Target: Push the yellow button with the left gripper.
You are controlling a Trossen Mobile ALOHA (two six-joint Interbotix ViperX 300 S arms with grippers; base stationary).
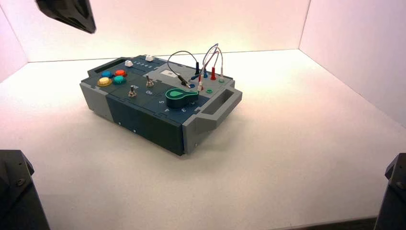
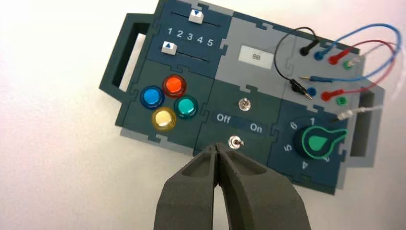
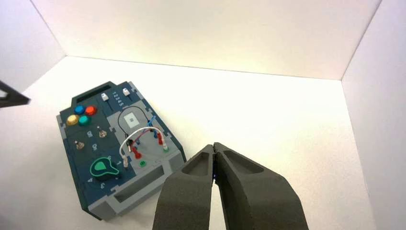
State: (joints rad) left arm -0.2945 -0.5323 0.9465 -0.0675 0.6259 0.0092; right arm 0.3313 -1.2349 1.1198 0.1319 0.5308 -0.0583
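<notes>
The yellow button (image 2: 163, 118) is a glossy amber dome in a cluster of coloured buttons on the box, with the blue button (image 2: 152, 96), the red-orange button (image 2: 174, 85) and the teal button (image 2: 186, 107) beside it. It also shows in the high view (image 1: 104, 81) and in the right wrist view (image 3: 72, 119). My left gripper (image 2: 217, 146) is shut and empty, high above the box, its tips over the box edge by a toggle switch (image 2: 234, 142), apart from the yellow button. My right gripper (image 3: 213, 146) is shut and empty, held off to the right of the box.
The box (image 1: 143, 122) stands turned on the white table. It bears two white sliders (image 2: 196, 16), a second toggle switch (image 2: 244, 103) by "Off" and "On" lettering, a green knob (image 2: 320, 142), a small display (image 2: 256, 56) and looped wires (image 2: 335, 48). White walls enclose the table.
</notes>
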